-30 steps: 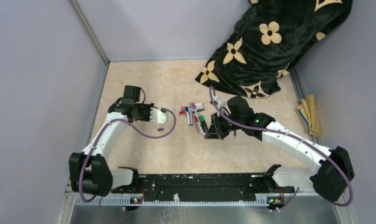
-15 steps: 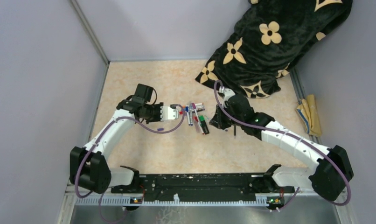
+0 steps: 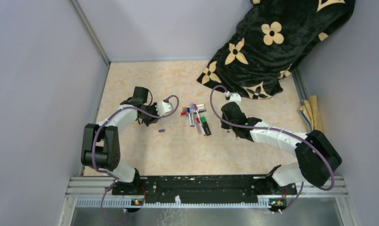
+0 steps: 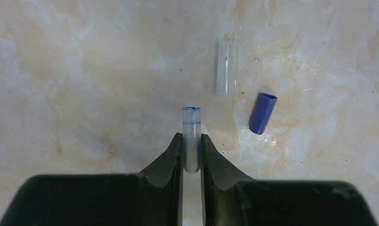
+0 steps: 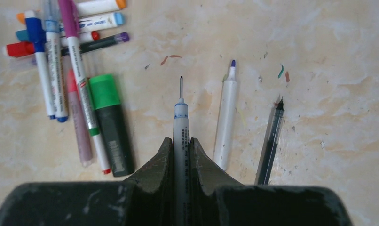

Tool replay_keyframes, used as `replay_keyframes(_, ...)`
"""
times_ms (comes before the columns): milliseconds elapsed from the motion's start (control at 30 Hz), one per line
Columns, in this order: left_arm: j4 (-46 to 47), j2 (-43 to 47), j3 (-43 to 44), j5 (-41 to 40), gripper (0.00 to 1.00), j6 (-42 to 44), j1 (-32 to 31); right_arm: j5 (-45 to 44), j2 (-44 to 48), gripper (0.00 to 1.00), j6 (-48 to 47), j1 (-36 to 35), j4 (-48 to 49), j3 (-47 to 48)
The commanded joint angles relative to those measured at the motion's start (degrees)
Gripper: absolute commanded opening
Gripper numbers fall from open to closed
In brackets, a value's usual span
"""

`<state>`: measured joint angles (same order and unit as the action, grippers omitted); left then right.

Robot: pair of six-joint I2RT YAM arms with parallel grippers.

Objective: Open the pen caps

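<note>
The left tool (image 4: pixel 191 137) was closed narrowly on a clear cap (image 4: pixel 191 125) with a blue-stained rim, which stuck out past the fingertips above the surface (image 3: pixel 145 155). A second clear cap (image 4: pixel 226 68) lay at 1 o'clock from it, and a blue cap (image 4: pixel 262 113) lay tilted at 3 o'clock, apart from both. Compared with half a second earlier, this tool had come down closer to the surface on the 9 o'clock side of the pile of pens (image 3: pixel 193 114).

The right tool (image 5: pixel 181 141) was clamped on a white pen (image 5: pixel 181 120) with a blue band, its thin tip bare and pointing to 12 o'clock. Just beside it at 3 o'clock lay another white pen (image 5: pixel 225 117) with a bare blue tip, and further that way a thin dark stick (image 5: pixel 270 141). A green and black marker (image 5: pixel 110 122) lay at 9 o'clock, at the edge of the pile. Since the earlier frame this tool had shifted from beside the marker toward 1 o'clock, nearer the flowered cushion (image 3: pixel 272 42). The pile itself had not moved.
</note>
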<state>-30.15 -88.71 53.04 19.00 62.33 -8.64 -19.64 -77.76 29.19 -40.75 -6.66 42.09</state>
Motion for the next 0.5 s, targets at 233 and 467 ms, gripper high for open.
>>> replay_keyframes(233,0.8,-0.6,-4.7,2.2,0.38,0.4,-0.1,-10.2,-9.6,0.0,2.0,-0.7,9.6,2.1)
replay_keyframes(467,0.2,0.4,-4.1,3.1,0.48,-1.7,-0.1,-10.4,-13.8,0.02,1.4,-0.7,12.7,1.9)
